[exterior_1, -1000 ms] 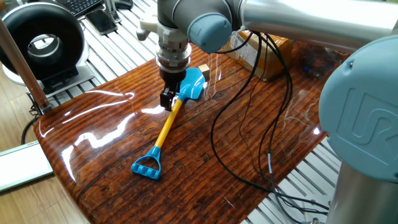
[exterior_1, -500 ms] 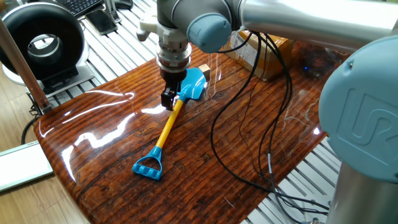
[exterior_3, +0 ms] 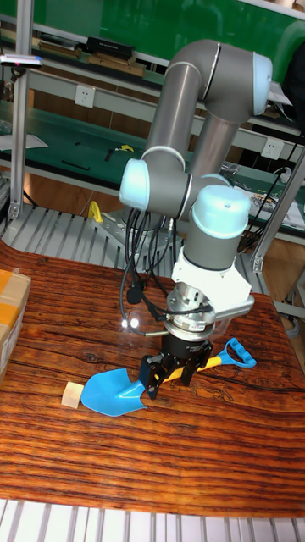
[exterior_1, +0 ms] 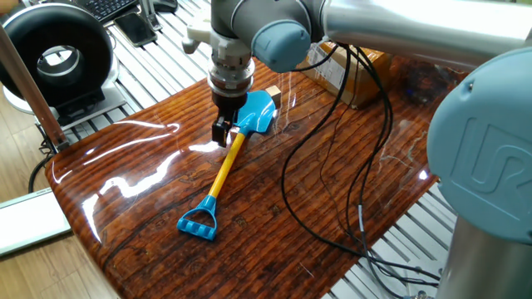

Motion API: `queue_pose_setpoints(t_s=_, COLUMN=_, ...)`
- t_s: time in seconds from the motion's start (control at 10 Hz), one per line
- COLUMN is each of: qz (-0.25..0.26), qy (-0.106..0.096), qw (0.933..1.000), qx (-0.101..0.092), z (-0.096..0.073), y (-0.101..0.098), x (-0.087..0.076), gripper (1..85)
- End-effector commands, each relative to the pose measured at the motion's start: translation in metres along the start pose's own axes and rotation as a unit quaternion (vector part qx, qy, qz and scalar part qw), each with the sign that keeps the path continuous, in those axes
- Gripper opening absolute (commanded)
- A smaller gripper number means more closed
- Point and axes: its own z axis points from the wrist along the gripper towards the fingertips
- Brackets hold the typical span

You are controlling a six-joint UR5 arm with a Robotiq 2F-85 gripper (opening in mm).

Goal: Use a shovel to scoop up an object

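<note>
The shovel lies across the wooden table point(exterior_1: 166, 191), with its blue blade point(exterior_1: 258, 112) at the far end, a yellow shaft point(exterior_1: 219, 176) and a blue D-handle point(exterior_1: 198, 223) nearest the front edge. My gripper point(exterior_1: 224, 131) points straight down and is open above the shaft just behind the blade. In the tall fixed view the gripper point(exterior_3: 169, 373) is open above the shovel, with the blade point(exterior_3: 117, 395) low at the table. The object, a tiny tan cube point(exterior_3: 73, 395), sits right at the blade's tip. In the fixed view the cube point(exterior_1: 273, 92) peeks out beyond the blade.
A taped cardboard box point(exterior_1: 359, 73) stands at the table's far side, also seen as the box point(exterior_3: 10, 320) at the left edge. Black cables point(exterior_1: 332, 183) trail over the right half of the table. A black round device point(exterior_1: 56, 58) sits off the table's left.
The shovel's handle has shifted very slightly to the right with the gripper still open above the shaft. Otherwise the scene is the same.
</note>
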Motion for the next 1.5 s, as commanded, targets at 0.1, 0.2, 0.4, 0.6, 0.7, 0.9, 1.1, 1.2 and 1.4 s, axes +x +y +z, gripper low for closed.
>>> queue_pose_setpoints(t_s=0.1, qz=-0.001, qy=0.013, qw=0.9999, qx=-0.005, z=-0.031, y=0.003, x=0.004, gripper=70.7)
queue_pose_setpoints(t_s=0.2, qz=-0.009, qy=0.003, qw=0.9999, qx=-0.007, z=-0.031, y=0.004, x=-0.001, gripper=70.7)
queue_pose_setpoints(t_s=0.4, qz=-0.026, qy=-0.004, qw=0.9996, qx=0.004, z=-0.031, y=-0.002, x=-0.005, gripper=70.7)
queue_pose_setpoints(t_s=0.6, qz=-0.054, qy=-0.020, qw=0.9983, qx=-0.002, z=-0.031, y=0.002, x=-0.013, gripper=70.7)
queue_pose_setpoints(t_s=0.7, qz=-0.059, qy=-0.023, qw=0.9980, qx=-0.007, z=-0.031, y=0.005, x=-0.014, gripper=70.7)
queue_pose_setpoints(t_s=0.9, qz=-0.136, qy=-0.028, qw=0.9902, qx=0.012, z=-0.032, y=-0.003, x=-0.018, gripper=73.3)
queue_pose_setpoints(t_s=1.1, qz=-0.223, qy=-0.014, qw=0.9735, qx=0.047, z=-0.033, y=-0.021, x=-0.005, gripper=74.7)
queue_pose_setpoints(t_s=1.2, qz=-0.257, qy=-0.013, qw=0.9653, qx=0.043, z=-0.029, y=-0.021, x=0.003, gripper=74.7)
queue_pose_setpoints(t_s=1.4, qz=-0.283, qy=-0.012, qw=0.9590, qx=0.021, z=-0.032, y=-0.018, x=0.021, gripper=74.7)
